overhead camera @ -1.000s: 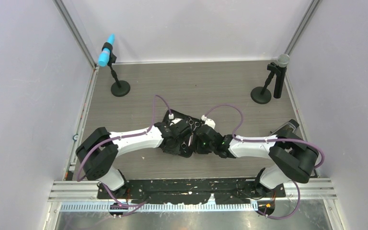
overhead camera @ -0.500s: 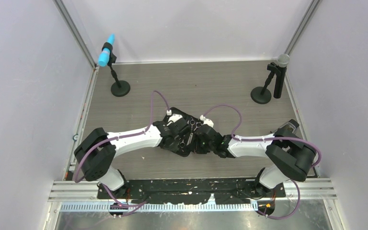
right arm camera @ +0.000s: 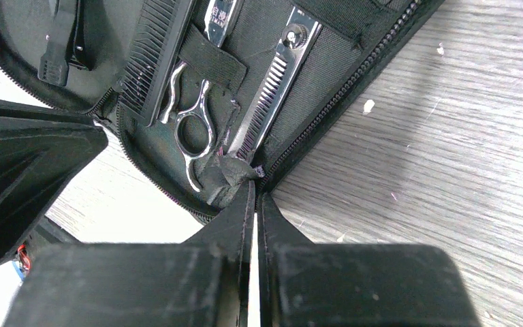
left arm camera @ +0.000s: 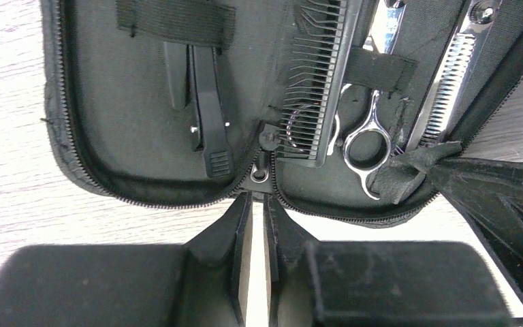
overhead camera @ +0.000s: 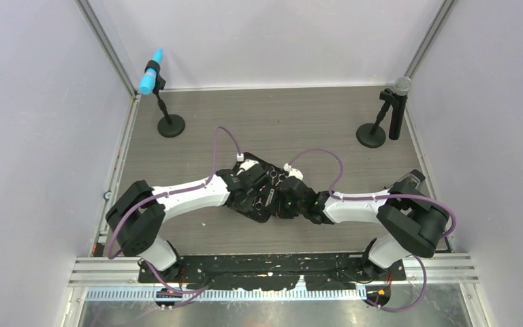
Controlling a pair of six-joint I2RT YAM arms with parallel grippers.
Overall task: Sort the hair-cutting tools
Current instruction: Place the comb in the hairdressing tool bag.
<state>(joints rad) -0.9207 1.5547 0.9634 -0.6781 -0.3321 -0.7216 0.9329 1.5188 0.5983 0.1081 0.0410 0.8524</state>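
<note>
Only the top view shows the setting. Both arms reach inward and meet over the open zip case (left arm camera: 119, 116) near the middle of the tabletop (right arm camera: 415, 170). Wood grain shows all round the case, and two microphones (overhead camera: 391, 109) stand well apart at the far corners. The tools hardly show from there.

The wrist views show them. Two black clips (left arm camera: 201, 116) sit under an elastic strap (left arm camera: 175, 20) in one half. The other half holds the comb (left arm camera: 317, 88), the ring-handled scissors (left arm camera: 368, 139) beside it, and the toothed scissors (left arm camera: 442, 88) nearest the zip edge.

The left gripper (left arm camera: 257, 199) sits at the case's near rim, its fingers almost together with a thin slit between them. Its tips are just short of the zip pull (left arm camera: 259, 174) at the fold; whether they nip the rim I cannot tell.

The right gripper (right arm camera: 254, 194) is clamped on a crumpled flap of the case, just beside the ring handle and the toothed blade's end.
</note>
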